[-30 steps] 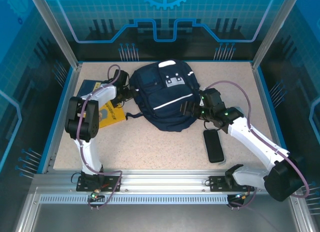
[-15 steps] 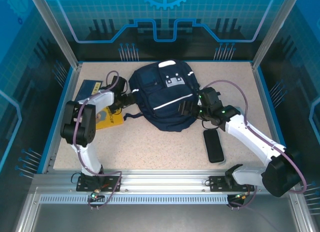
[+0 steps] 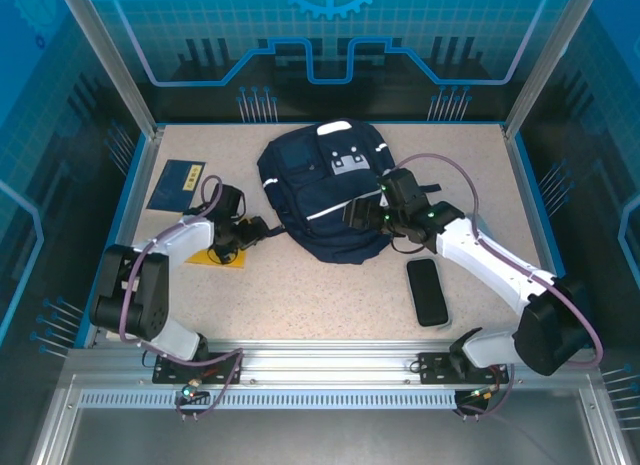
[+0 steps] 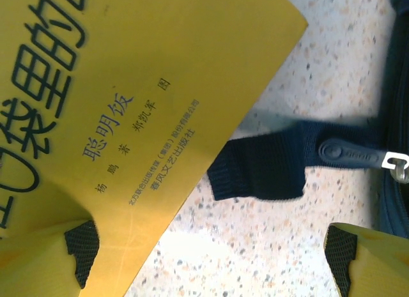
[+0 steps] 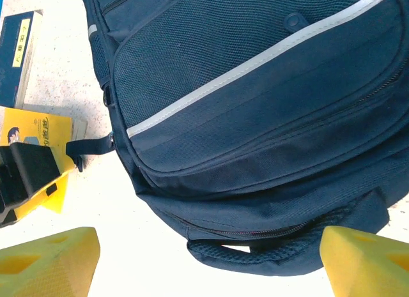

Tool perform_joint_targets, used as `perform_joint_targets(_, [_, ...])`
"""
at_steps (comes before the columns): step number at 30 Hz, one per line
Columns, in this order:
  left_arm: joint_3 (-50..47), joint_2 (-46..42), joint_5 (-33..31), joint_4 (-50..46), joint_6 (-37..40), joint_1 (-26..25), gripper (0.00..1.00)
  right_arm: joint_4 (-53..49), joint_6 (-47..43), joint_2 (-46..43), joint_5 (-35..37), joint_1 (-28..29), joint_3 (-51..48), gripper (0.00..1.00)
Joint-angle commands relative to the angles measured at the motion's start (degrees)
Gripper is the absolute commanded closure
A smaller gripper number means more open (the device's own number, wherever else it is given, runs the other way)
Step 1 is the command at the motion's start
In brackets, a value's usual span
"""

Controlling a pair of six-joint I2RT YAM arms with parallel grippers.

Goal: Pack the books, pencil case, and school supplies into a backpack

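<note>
The navy backpack (image 3: 325, 200) lies flat in the middle of the table, closed. My right gripper (image 3: 358, 215) hovers open over its near edge, with the carry handle (image 5: 268, 255) between the yellow fingers (image 5: 51, 262). Open as well, my left gripper (image 3: 250, 230) hangs low over the bare table beside the yellow book (image 4: 128, 86), right by a dark zipper strap (image 4: 268, 166) of the backpack. The navy book (image 3: 177, 185) with a yellow label lies at the far left. A narrow black pencil case (image 3: 427, 291) lies near the right arm.
The yellow book (image 3: 215, 253) lies partly under the left arm. A blue raised rim (image 3: 140, 185) and metal posts border the table. Bare speckled tabletop stretches along the front between the two arm bases.
The left arm swung toward the near side, off the backpack's left flank to the yellow book's corner, uncovering the navy book. The right gripper slid left over the backpack's near edge.
</note>
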Motion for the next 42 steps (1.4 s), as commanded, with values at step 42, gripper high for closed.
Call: perform_joint_targets(42, [-16.25,-27.59,-4.30,-16.73,-16.66,-1.43,0.16,-13.44,-16.08,52.01,-7.24,19.62,51.13,0.42])
